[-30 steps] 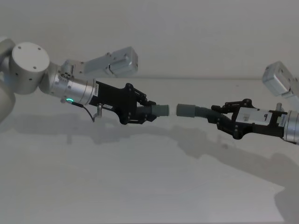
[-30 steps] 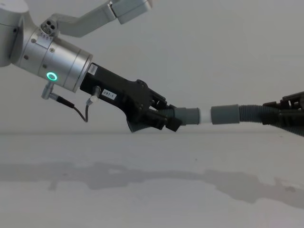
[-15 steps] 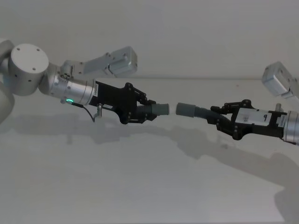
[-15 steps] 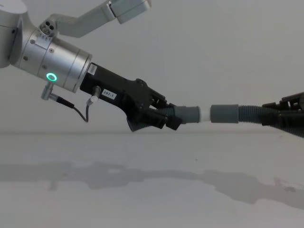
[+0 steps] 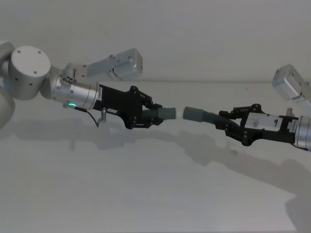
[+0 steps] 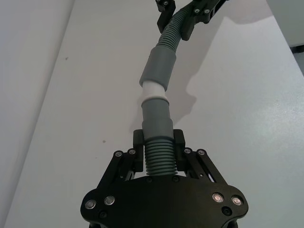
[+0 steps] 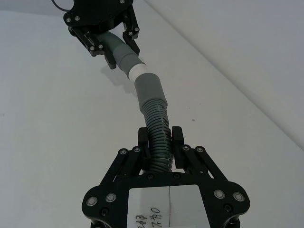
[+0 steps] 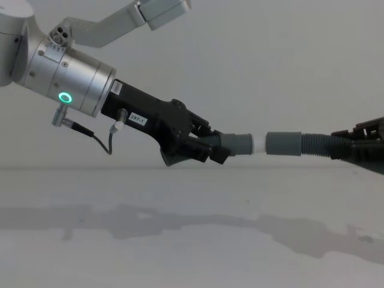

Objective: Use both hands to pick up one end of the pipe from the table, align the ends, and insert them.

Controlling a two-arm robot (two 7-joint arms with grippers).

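Note:
Both pieces of the pipe are held in the air above the white table (image 5: 146,194). My left gripper (image 5: 151,117) (image 8: 207,150) (image 6: 158,142) is shut on the short ribbed piece, behind its grey cuff (image 5: 167,113) (image 8: 239,144). That cuff's white tip (image 8: 258,145) (image 6: 153,90) (image 7: 137,71) sits right at the mouth of the other cuff. My right gripper (image 5: 226,124) (image 8: 351,147) (image 7: 160,137) is shut on the longer ribbed piece, whose plain socket cuff (image 5: 193,114) (image 8: 283,144) (image 6: 159,66) (image 7: 148,90) faces the tip nearly in line with it.
Arm shadows lie on the table below the grippers. Grey arm links stand at the back left (image 5: 124,63) and back right (image 5: 289,82). A pale wall runs behind the table.
Hardly anything: both grippers keep their pieces in nearly the same place, and the left cuff has risen by a trace.

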